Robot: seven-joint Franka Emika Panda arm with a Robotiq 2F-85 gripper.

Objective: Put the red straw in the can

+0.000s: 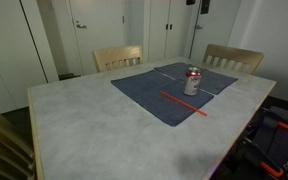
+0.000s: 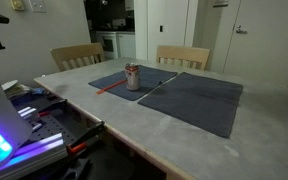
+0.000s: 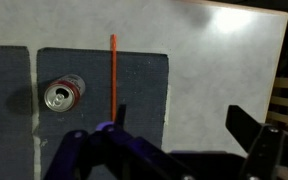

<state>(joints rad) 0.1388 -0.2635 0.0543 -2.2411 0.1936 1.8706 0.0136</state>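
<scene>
Gripper (image 3: 184, 125): two-fingered unit, seen mainly in the wrist view, at 6 o'clock of the picture.
Fingers (image 3: 252, 132): black, flat-sided, with angular tips.
Linkages (image 3: 84, 155): dark bars with a violet-blue sheen, at 7 o'clock.
Screws: light round heads on the linkages.
Markings: too dark and blurred to tell.

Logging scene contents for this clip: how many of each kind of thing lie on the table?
Mats: 2
Can: 1
Straw: 1
Total: 4
</scene>
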